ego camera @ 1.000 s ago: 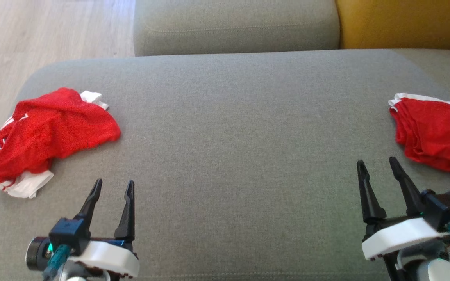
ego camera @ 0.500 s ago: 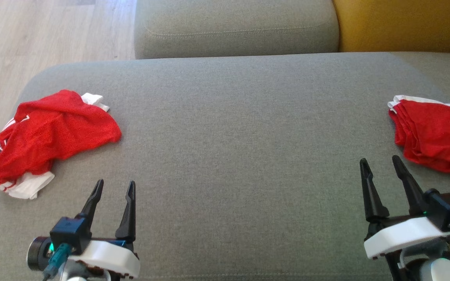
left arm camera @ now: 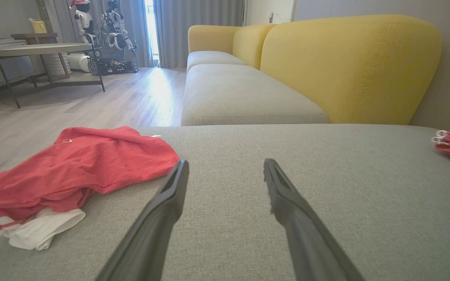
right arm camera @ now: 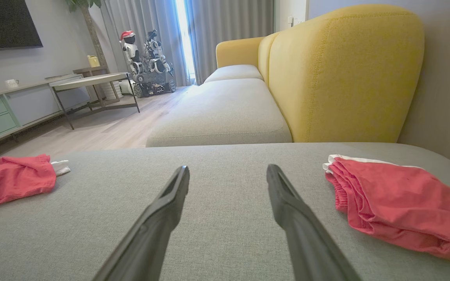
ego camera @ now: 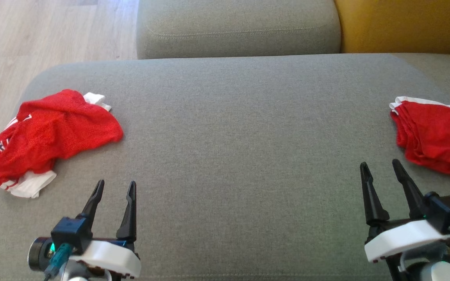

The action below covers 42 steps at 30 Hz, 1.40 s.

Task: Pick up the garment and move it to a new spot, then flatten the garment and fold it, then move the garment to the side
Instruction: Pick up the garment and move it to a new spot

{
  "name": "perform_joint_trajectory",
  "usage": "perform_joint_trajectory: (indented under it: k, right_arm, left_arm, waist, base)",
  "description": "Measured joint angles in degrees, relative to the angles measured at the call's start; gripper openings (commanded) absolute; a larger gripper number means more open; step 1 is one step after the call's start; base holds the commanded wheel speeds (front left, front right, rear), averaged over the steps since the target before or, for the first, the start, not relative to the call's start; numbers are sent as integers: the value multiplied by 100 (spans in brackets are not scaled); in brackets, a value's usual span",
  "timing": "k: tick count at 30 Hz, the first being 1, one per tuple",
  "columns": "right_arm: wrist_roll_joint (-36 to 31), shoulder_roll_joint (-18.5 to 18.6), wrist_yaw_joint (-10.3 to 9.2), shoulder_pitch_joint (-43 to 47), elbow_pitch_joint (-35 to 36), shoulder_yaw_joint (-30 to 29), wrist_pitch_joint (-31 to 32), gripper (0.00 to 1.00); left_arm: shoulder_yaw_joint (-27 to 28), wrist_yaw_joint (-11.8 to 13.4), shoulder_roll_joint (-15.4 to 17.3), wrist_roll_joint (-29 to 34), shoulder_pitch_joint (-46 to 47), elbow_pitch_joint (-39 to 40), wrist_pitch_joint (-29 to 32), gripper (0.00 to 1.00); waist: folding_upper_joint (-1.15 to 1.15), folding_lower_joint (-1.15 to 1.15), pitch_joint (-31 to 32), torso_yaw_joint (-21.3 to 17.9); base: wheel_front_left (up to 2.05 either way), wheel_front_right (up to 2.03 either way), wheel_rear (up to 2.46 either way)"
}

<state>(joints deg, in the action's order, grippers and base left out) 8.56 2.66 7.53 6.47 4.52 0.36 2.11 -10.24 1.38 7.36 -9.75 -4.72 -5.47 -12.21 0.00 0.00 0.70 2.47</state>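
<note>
A wide grey seat cushion point(ego camera: 225, 156) lies before the robot. Beyond its far edge there is wooden floor point(ego camera: 33, 35) on the left, a second grey cushion point(ego camera: 236, 27) in the middle and a yellow backrest point(ego camera: 400, 23) on the right. On the seat cushion I count two red garments, and over it two tools.

At the left end of the cushion lies the crumpled red garment point(ego camera: 53, 132), with white parts showing at its far and near corners. The left tool point(ego camera: 115, 183) is over the near edge of the cushion, a little to the right of this garment and apart from it. Its two fingers stand wide and hold nothing. The right tool point(ego camera: 379, 164) is over the near edge toward the right end, also wide and empty. At the right end of the cushion lies the folded red garment point(ego camera: 436, 136), near the right tool but not touching it.
</note>
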Motion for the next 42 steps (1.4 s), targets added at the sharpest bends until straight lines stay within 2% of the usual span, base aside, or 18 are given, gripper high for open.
perform_joint_trajectory:
  k: [8, 16, 33, 37, 42]
  right_arm:
    - [-62, -1, 0, 3, 49, -53, 23, 100]
    - [-107, -2, 0, 12, 170, -21, 97, 100]
    - [-107, -7, 0, 7, 245, 197, 192, 100]
    - [-107, -7, 0, 5, 259, 219, 193, 100]
    - [-108, -7, 0, 5, 271, 230, 193, 100]
  left_arm:
    - [-25, 14, 7, -1, 15, 0, -1, 100]
    - [-76, 23, -5, -60, 71, -26, -34, 100]
    - [-19, 116, -24, -118, 406, -236, -179, 100]
    - [-15, 116, -23, -118, 405, -237, -194, 100]
    - [-13, 122, -23, -118, 405, -236, -200, 100]
  waist:
    - [0, 0, -9, 152]
    - [0, 0, -29, 607]
    - [0, 0, -48, 2245]
    - [0, 0, -62, 2458]
    - [0, 0, -93, 2529]
  base:
    - [0, 0, 0]
    - [0, 0, 0]
    - [0, 0, 0]
    - [0, 0, 0]
    - [0, 0, 0]
